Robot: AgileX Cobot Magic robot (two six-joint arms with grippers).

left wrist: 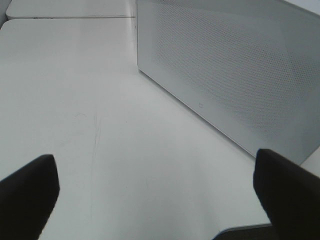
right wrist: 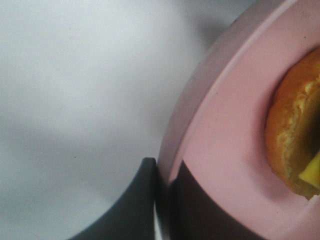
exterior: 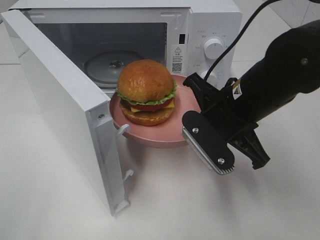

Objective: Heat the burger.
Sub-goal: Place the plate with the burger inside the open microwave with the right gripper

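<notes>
Right wrist: gripper (right wrist: 165,169) seemingly astride plate (right wrist: 225,140)

The microwave (exterior: 200,30) sits at the back of the bench (exterior: 210,210), its door (exterior: 60,115) swung out to the left. The turntable (exterior: 107,65) lies inside. Just before the opening is the plate (exterior: 170,132), with the burger (exterior: 146,90) on it. The right claw (right wrist: 164,185) pinches the plate's right rim. The left claw (left wrist: 159,195) hangs over the bench, outside the door.

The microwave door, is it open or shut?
Open. The door stands swung out, and the glass turntable inside the microwave shows.
</notes>
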